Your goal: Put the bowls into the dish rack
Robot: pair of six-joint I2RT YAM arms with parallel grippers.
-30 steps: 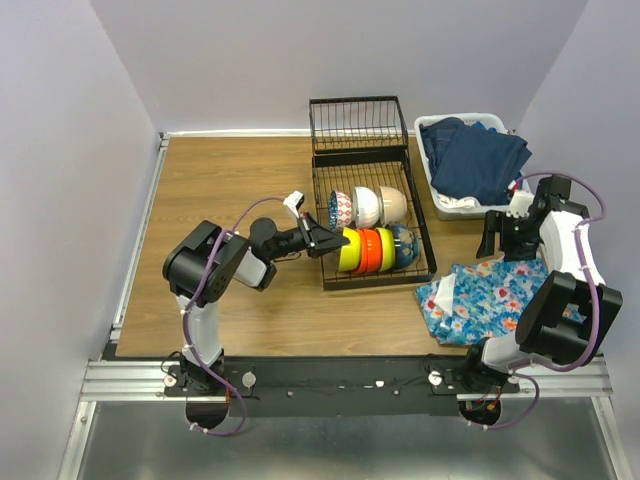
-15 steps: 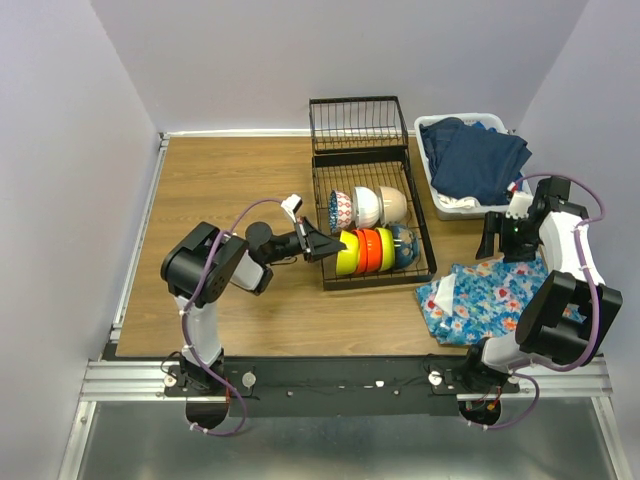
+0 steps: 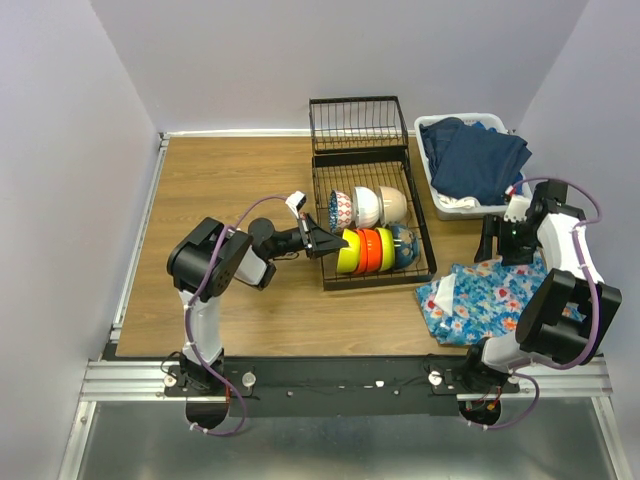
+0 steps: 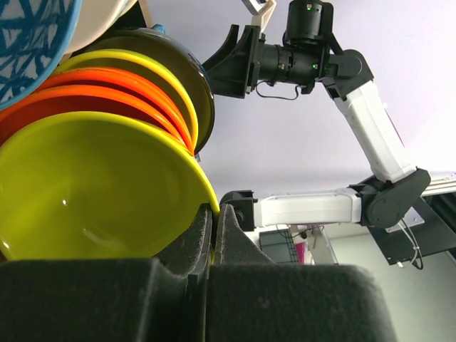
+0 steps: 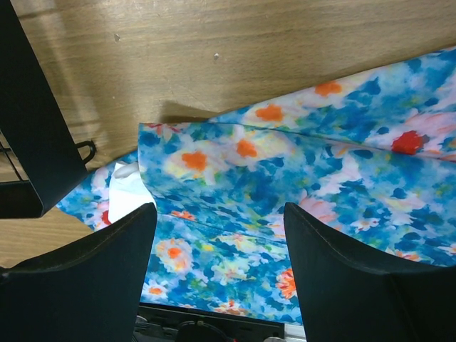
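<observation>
The black wire dish rack (image 3: 376, 285) holds two rows of bowls on edge. In front stand a lime green bowl (image 3: 348, 251), orange ones (image 3: 369, 250) and a blue one (image 3: 404, 246). Behind them are a red-blue patterned bowl (image 3: 340, 209), a white one (image 3: 366, 206) and a cream one (image 3: 393, 204). My left gripper (image 3: 328, 243) is shut on the rim of the lime green bowl (image 4: 92, 185), at the rack's left side; the left wrist view shows the rim pinched between the pads of this gripper (image 4: 215, 214). My right gripper (image 3: 503, 243) hangs open over a floral cloth, holding nothing (image 5: 219, 210).
A white tub (image 3: 432, 172) of dark blue cloth stands at the back right. The floral cloth (image 3: 480, 295) lies right of the rack, also in the right wrist view (image 5: 285, 164). The rack's taller basket end (image 3: 357, 125) sits at the far side.
The left arm shifted slightly left and came back, still gripping the lime green bowl. The bowls and the right arm have not visibly moved.
</observation>
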